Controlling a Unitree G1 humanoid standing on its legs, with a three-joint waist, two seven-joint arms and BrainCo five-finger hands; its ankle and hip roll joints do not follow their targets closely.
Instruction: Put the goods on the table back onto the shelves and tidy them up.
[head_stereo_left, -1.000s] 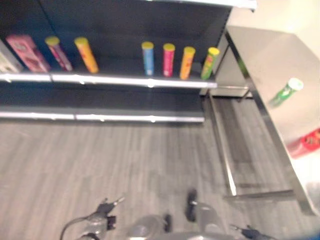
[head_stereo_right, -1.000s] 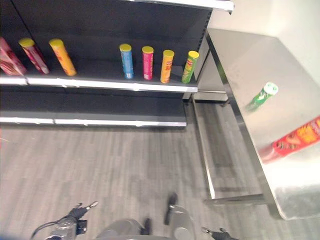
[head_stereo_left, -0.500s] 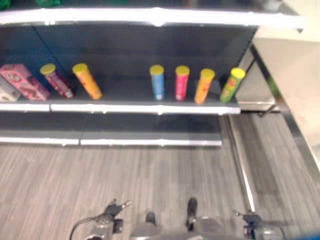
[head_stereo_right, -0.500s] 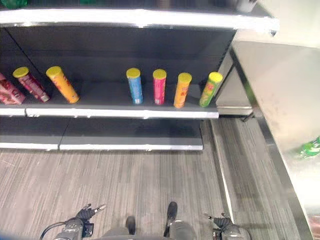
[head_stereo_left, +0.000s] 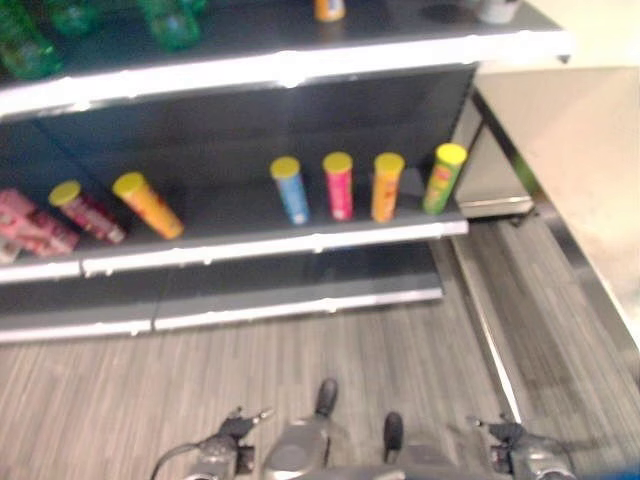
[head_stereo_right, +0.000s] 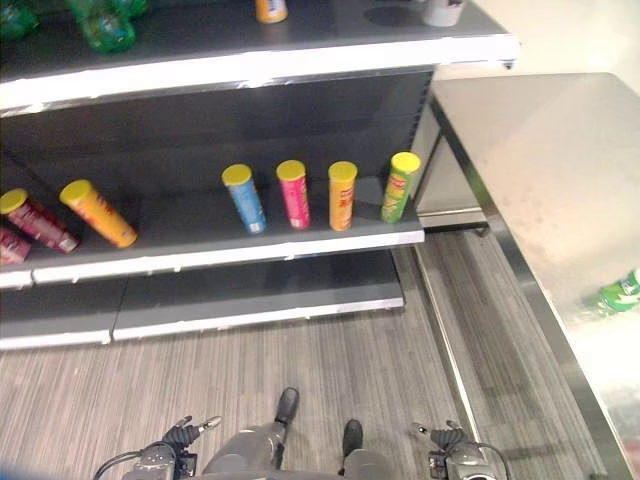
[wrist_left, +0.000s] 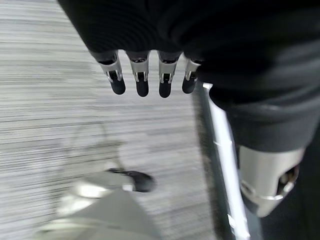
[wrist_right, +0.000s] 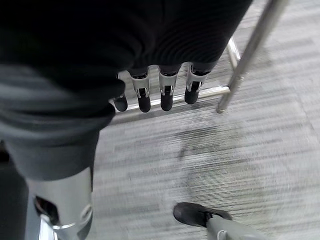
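A green can (head_stereo_right: 618, 292) stands on the steel table (head_stereo_right: 520, 150) at the right edge. On the middle shelf (head_stereo_right: 220, 255) four cans stand upright in a row: blue (head_stereo_right: 243, 198), pink (head_stereo_right: 293, 193), orange (head_stereo_right: 341, 195) and green-yellow (head_stereo_right: 399, 187). Further left an orange can (head_stereo_right: 97, 212) and a dark red can (head_stereo_right: 38, 220) stand upright. My left hand (wrist_left: 142, 80) hangs low over the floor with straight fingers and holds nothing. My right hand (wrist_right: 155, 95) hangs the same way, beside a table leg (wrist_right: 250, 50).
The top shelf (head_stereo_right: 250, 65) carries green bottles (head_stereo_right: 100, 25), an orange item (head_stereo_right: 270, 10) and a grey cup (head_stereo_right: 440, 10). A bare lower shelf (head_stereo_right: 250, 305) sits near the floor. Grey plank floor (head_stereo_right: 250, 370) lies between me and the shelves.
The camera has tilted up and swung, so the top shelf with bottles now shows and less of the table is in view. Both hands still hang low.
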